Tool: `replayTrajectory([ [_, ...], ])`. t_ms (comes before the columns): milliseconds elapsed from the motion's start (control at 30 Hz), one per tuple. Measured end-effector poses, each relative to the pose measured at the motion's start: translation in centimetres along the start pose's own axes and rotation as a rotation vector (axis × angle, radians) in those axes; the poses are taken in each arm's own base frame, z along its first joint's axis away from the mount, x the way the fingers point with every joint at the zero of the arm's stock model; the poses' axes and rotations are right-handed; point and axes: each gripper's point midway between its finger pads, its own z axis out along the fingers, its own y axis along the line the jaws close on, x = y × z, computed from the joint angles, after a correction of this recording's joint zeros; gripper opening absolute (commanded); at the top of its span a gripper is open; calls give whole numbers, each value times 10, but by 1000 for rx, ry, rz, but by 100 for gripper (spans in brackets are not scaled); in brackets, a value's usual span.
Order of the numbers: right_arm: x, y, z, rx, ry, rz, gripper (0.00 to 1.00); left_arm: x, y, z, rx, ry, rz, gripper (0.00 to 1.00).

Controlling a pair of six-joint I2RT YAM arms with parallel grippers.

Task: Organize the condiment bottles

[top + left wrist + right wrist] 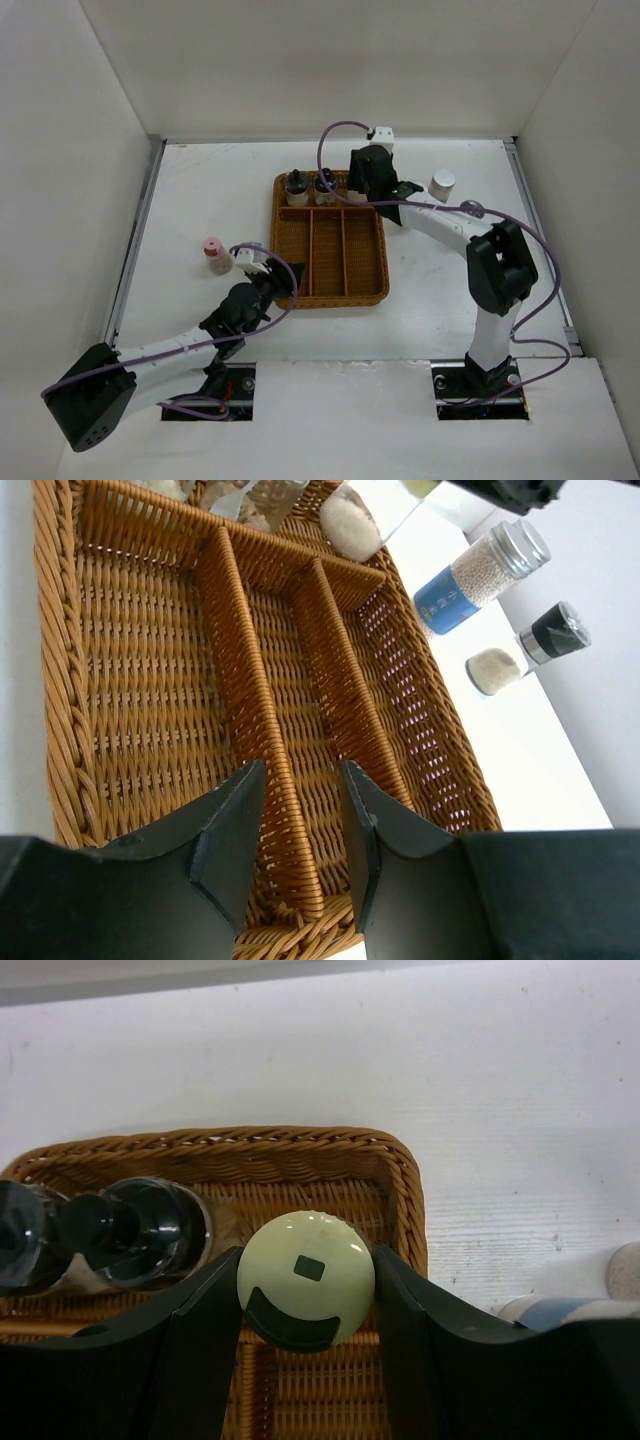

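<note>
Clamped in right end effector (pixel 305 1295): yellowish-capped bottle (pixel 306 1260), over far compartment of wicker tray (pixel 400 1175), beside black-capped bottles (pixel 140 1225). Left end effector (pixel 300 825) spread apart, empty, above tray edge.

Three black-capped bottles (pixel 297 186) (pixel 325 185) (pixel 472 210), one pink-capped bottle (pixel 213 252), one pale-capped bottle (pixel 306 1278), two silver-capped bottles (pixel 441 183) and one wicker tray (pixel 328 255) are counted.

White table (pixel 440 290) holds wicker tray (pixel 327 262), pink-capped bottle (pixel 214 254) and silver-capped bottles (pixel 441 184).
</note>
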Motion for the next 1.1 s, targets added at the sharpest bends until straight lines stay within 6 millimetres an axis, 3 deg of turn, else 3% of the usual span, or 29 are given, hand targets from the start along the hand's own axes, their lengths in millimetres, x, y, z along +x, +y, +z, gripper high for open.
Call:
replayTrajectory([
  [233, 21, 2, 20, 8, 33, -11, 39, -1, 3, 1, -5, 0, -4, 35],
  [433, 42, 1, 30, 17, 69, -8, 55, -2, 5, 2, -10, -4, -11, 37],
  [600, 42, 3, 31, 12, 65, 15, 72, -2, 6, 2, -14, -1, -11, 37],
  [733, 39, 0, 20, -2, 51, 25, 80, -1, 13, 3, -43, 7, -1, 36],
  [867, 20, -8, -16, -37, 15, 46, 84, -2, 18, 5, -89, 20, 15, 36],
  [933, 3, -14, -44, -64, -30, 66, 81, -6, 19, 6, -115, 25, 24, 40],
  [1067, -21, -25, -109, -143, -161, 136, 34, -28, 10, 7, -151, 7, 50, 55],
  [1100, -20, -26, -125, -170, -187, 159, 28, -37, 7, 5, -162, -7, 55, 59],
])
